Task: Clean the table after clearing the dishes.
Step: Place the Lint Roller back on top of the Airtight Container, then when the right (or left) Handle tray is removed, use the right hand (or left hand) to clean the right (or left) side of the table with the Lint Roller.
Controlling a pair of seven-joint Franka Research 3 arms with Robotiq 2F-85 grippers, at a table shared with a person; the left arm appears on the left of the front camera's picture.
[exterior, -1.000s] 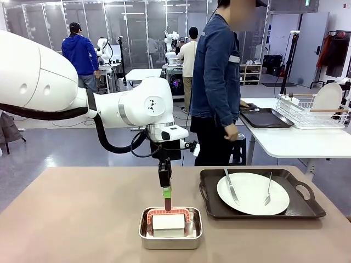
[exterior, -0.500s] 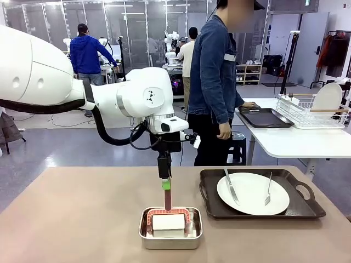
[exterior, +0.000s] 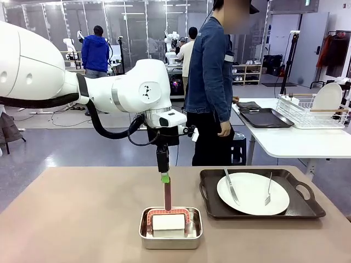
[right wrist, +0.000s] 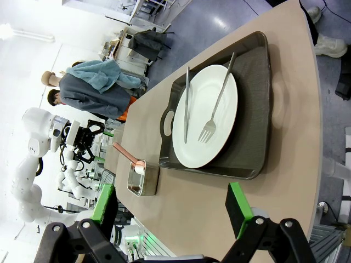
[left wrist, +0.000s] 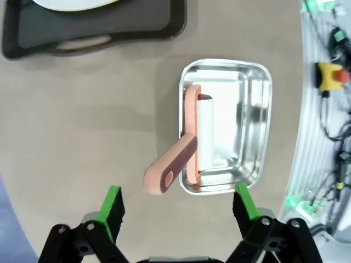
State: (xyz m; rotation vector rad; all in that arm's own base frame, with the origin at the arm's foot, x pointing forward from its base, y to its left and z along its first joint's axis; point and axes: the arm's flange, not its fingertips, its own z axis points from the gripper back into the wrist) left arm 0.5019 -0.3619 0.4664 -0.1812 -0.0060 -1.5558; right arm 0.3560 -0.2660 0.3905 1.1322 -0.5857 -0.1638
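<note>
1. Closest to the robot, the right fingers (right wrist: 171, 211) hang by the right end of the desk (exterior: 82, 219). They are spread wide and hold nothing. They look like they are waiting.
2. A small steel pan (exterior: 170, 236) sits at the middle of the desk's near edge. A lint roller (exterior: 168, 222) lies inside it. I think the pan keeps the sticky white roll off the desk until it is needed.
3. The roller's pink handle (exterior: 167, 197) sticks up out of the pan. That makes it easy to grab from above.
4. The left fingers (exterior: 164, 178) hang just over the top of the handle. They are spread wide and pinch nothing. The left wrist view shows one green pad on each side of the handle.
5. A dark tray (exterior: 307, 211) sits on the right half of the desk. It carries a white plate (exterior: 249, 197), a knife (exterior: 230, 186) and a fork (exterior: 268, 190). These dishes are not cleared yet, so I think that spot cannot be rolled clean now.
6. Past the far edge, a person (exterior: 211, 82) stands turned toward a white table (exterior: 296, 142). Another dark tray (exterior: 266, 118) lies there beside a wire rack (exterior: 310, 112).
</note>
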